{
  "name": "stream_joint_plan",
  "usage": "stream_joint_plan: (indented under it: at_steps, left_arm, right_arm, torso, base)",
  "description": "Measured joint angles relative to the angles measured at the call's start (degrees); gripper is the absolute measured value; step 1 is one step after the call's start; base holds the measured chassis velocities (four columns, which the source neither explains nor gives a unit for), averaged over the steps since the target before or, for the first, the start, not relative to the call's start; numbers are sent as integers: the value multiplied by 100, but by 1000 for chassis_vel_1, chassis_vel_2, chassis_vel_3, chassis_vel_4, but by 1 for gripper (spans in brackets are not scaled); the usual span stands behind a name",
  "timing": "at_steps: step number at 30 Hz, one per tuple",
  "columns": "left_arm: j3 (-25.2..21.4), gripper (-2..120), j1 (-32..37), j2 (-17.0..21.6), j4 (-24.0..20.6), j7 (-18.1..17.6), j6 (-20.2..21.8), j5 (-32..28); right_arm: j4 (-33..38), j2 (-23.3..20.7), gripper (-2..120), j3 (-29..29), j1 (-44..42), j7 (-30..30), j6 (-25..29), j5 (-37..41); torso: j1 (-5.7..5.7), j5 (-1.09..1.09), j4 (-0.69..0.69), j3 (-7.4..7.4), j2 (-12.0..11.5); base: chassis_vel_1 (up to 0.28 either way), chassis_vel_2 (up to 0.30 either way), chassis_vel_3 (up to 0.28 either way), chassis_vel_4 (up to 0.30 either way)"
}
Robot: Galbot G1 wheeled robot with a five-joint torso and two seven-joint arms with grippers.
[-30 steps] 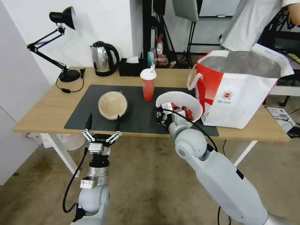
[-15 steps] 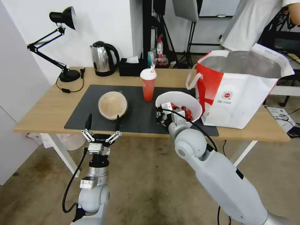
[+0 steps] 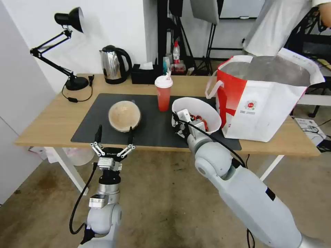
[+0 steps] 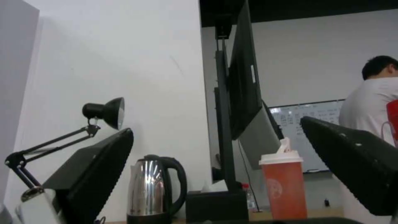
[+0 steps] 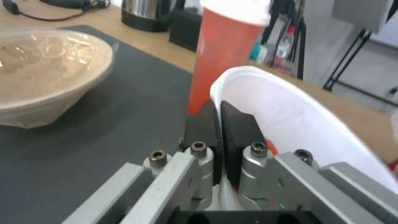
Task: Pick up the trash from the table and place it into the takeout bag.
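The right gripper (image 3: 180, 123) pinches the white bowl's (image 3: 203, 109) left rim, tilting it off the mat near the surface's front edge, likely to carry it to the bag (image 3: 272, 103) beside it. The left gripper (image 3: 113, 136) waits spread by the front edge.

A wide white bowl (image 3: 200, 113) holding red crayfish shells (image 3: 201, 121) sits tilted over the right part of a dark grey mat (image 3: 103, 119) on a long light-wood table (image 3: 48, 120), its left rim clamped between the fingers of the right gripper (image 5: 219, 124). Just behind it to the left, a red drink cup (image 3: 163, 93) with a white lid and straw stands upright. A round beige bowl (image 3: 124, 115), lined with crinkled clear film, rests farther left on the mat. Just beside the white bowl, at the table's right end, stands an open takeout bag (image 3: 265, 100): white, red side panel, foil lining, small round red logo.
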Motion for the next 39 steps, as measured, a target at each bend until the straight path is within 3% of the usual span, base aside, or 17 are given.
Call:
stream_joint_plan:
  at_steps: [25,39]
  left_arm:
    - [41,100,31,-4,8,-3,-2,4]
    - [87,100,23,-7,90,-4,-17,16]
  right_arm:
    - [671,-409,0,35,34,-864,338,-599]
    - [943,-844,0,98,611,-1231,501,-560]
  torso:
    - [0,0,0,0,2]
    - [0,0,0,0,2]
  base:
    - [0,0,0,0]
    - [0,0,0,0]
